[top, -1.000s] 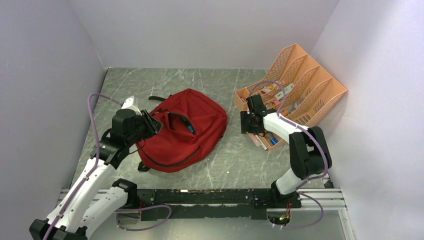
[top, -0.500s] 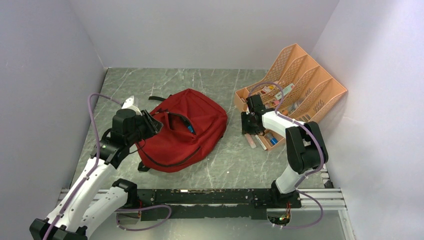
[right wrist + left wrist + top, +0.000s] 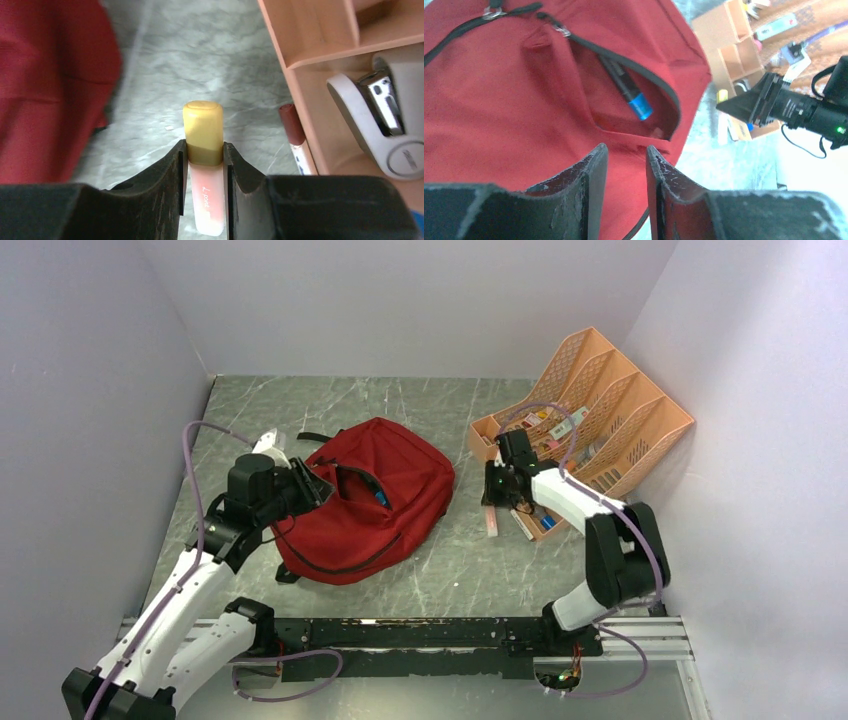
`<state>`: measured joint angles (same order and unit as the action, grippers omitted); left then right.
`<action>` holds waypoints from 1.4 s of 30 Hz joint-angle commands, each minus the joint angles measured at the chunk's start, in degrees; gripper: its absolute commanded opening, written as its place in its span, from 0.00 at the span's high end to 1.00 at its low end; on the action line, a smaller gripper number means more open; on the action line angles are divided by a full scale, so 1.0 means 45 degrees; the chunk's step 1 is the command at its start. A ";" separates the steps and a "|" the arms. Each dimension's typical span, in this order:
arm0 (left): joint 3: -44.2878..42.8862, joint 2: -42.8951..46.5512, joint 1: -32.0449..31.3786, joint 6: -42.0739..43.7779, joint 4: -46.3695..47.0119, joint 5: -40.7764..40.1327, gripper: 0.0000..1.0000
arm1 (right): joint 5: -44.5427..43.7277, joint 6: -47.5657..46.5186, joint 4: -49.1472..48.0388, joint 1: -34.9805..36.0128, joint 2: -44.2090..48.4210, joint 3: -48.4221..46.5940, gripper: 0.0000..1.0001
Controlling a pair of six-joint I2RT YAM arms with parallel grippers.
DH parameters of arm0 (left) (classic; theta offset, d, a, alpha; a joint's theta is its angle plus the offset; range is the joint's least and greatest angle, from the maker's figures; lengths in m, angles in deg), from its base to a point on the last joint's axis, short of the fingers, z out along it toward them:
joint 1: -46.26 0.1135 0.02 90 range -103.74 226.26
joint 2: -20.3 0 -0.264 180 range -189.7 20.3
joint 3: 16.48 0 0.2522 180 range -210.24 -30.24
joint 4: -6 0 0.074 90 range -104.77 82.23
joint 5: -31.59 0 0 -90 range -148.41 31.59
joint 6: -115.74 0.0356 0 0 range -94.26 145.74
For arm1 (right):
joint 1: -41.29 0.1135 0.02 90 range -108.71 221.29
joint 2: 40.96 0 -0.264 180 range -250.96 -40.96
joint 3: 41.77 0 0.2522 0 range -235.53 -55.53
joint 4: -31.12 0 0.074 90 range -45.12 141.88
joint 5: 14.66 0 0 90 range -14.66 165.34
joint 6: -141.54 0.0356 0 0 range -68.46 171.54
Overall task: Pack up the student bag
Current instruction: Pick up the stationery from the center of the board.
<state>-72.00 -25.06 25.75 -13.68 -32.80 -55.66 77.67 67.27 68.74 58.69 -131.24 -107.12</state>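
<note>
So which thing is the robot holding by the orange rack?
Find the big peach organiser at the right. Just in front of it, the right gripper pinches a pink tube with a yellow cap. Unlike the dark-red marker lying on the table nearby, it is pale and held up.

I work in a robot test cell, a lab booth: plain lilac-white panel walls [image 3: 400, 300] box in a grey marble-patterned surface [image 3: 440, 570], and my two arms are bolted to a metal rail [image 3: 420, 635] along its near edge.
</note>
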 commanded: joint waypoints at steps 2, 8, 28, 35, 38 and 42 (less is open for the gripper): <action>-0.0102 -0.0055 0.0008 0.0935 0.2306 0.3042 0.60 | 0.0855 0.1256 -0.0630 0.0436 0.2481 -0.0712 0.99; -0.0271 0.0028 -0.0532 0.0835 0.4192 0.3803 0.45 | 0.1214 0.4187 -0.1784 0.1990 0.3486 -0.1760 1.00; -0.0310 -0.1508 -0.3516 0.1027 0.4850 0.1963 0.44 | 0.1943 0.7629 -0.4724 0.5320 0.2172 -0.2592 1.00; -0.0499 -0.1895 -0.3625 0.1004 0.4986 0.1723 0.46 | 0.2052 0.7682 -0.4960 0.5750 0.2152 -0.2911 1.00; -0.0543 -0.2017 -0.3623 0.0923 0.5064 0.1646 0.47 | 0.2142 0.7612 -0.4964 0.5889 0.2100 -0.3071 1.00; -0.0564 -0.2209 -0.3638 0.0839 0.5167 0.1585 0.50 | 0.2356 0.7665 -0.5160 0.5998 0.2053 -0.3024 1.00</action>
<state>-72.66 -34.41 9.99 -9.83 -12.91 -46.88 86.87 101.10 47.95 84.99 -121.58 -119.34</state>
